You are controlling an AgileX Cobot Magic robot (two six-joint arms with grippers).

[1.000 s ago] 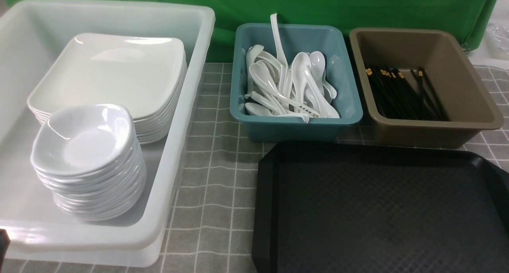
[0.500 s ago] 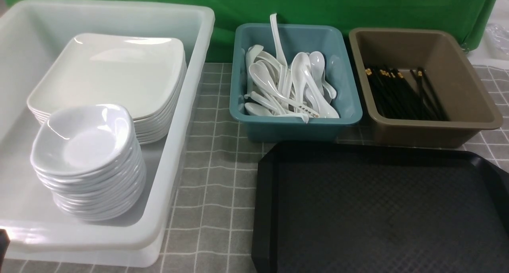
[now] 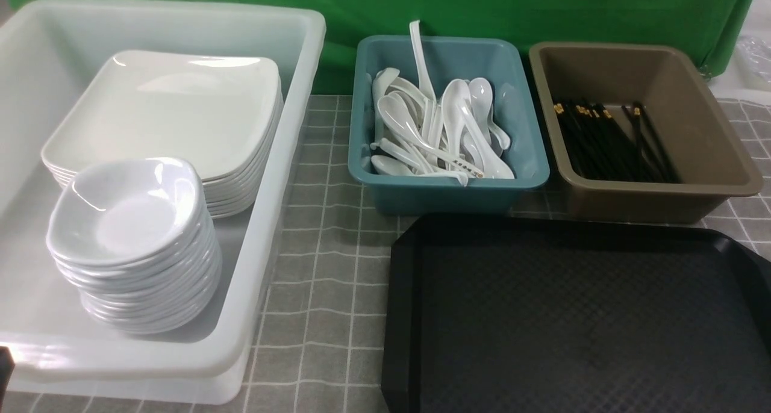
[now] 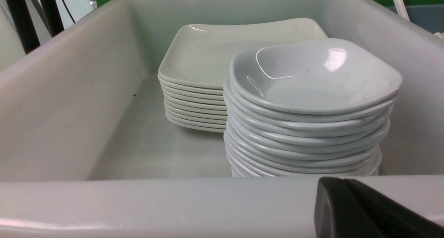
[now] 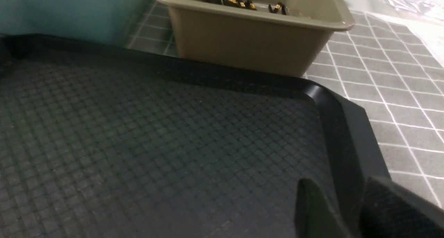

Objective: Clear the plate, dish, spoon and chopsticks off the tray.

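In the front view nothing has shifted over the last second: the tray (image 3: 578, 316) lies bare on the desk, so you can judge the clearing done. The plate (image 3: 168, 106) tops one stack and the dish (image 3: 120, 208) another in the white tub (image 3: 289, 160); the marked spoon (image 3: 464, 165) lies in the teal bin (image 3: 446, 187) and the chopsticks (image 3: 608, 142) in the brown bin (image 3: 650, 202). You have one tray and three bins; the spoons are well over a dozen and the black sticks several pairs, too tangled to count. The left wrist view gives you about nine plates and some ten dishes, and only one dark finger of the left pincer (image 4: 364, 210), so you cannot tell its opening. In the right wrist view the right pincer (image 5: 341, 193) hangs over the tray's corner, jaws partly apart, holding nothing
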